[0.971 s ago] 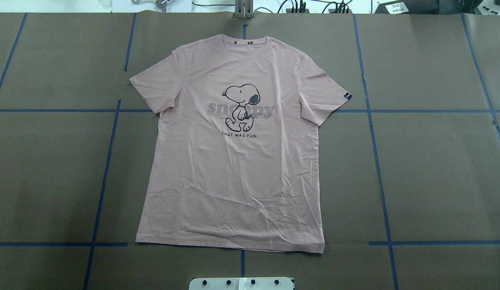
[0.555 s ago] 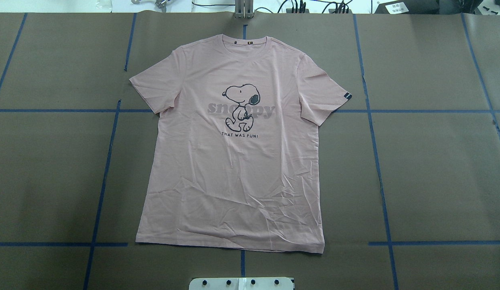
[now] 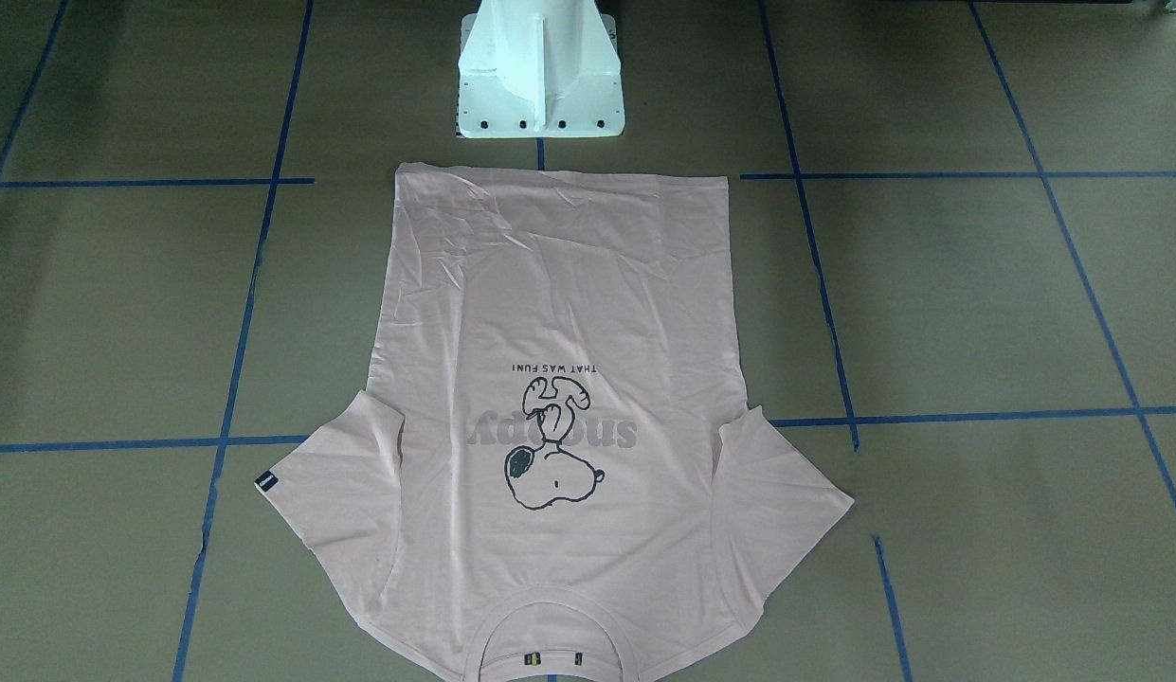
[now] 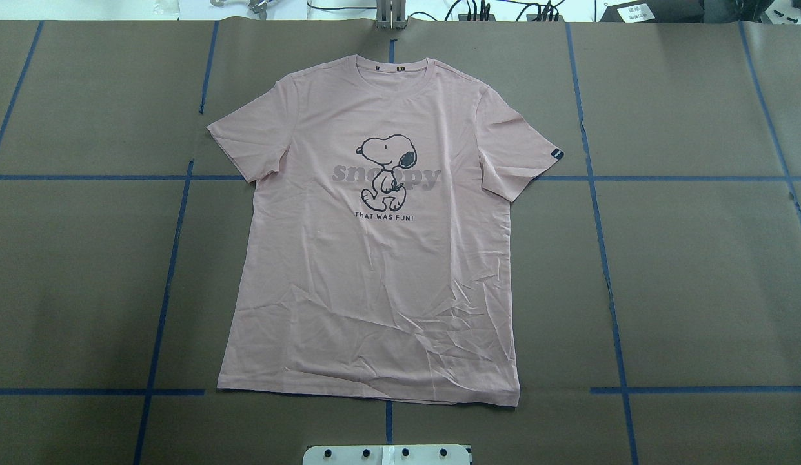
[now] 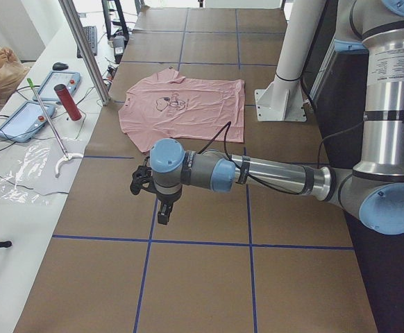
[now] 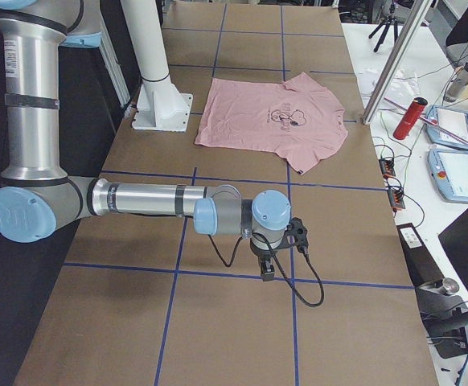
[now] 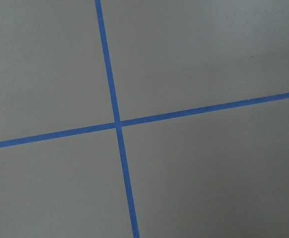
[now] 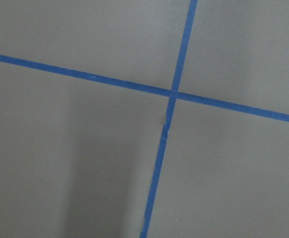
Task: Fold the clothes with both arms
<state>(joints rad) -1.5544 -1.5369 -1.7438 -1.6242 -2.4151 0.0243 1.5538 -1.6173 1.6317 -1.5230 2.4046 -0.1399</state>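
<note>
Pink T-shirt [image 4: 374,258] spread flat mid-worktop [image 4: 697,258], both arms held out over the two ends.

Laid print side up, dog print [image 4: 387,171] and grey lettering showing, ribbed collar [image 4: 394,64] toward the far edge, hem just short of the white pedestal [image 3: 538,76] at the robot's edge. Sleeves splayed out to either side, small black sleeve tag [image 4: 557,154] on the one nearer the right end, creases across the lower part. Well apart from the shirt: left arm [image 5: 271,173] stretched low over the left end with left gripper [image 5: 162,214] pointing down above the brown cover, right arm [image 6: 145,199] likewise over the right end with right gripper [image 6: 266,269] pointing down. Cannot tell how wide the fingers of either stand, seen only from the side. Crossing blue tape lines [image 7: 115,123] on the brown cover under both wrist cameras.
</note>
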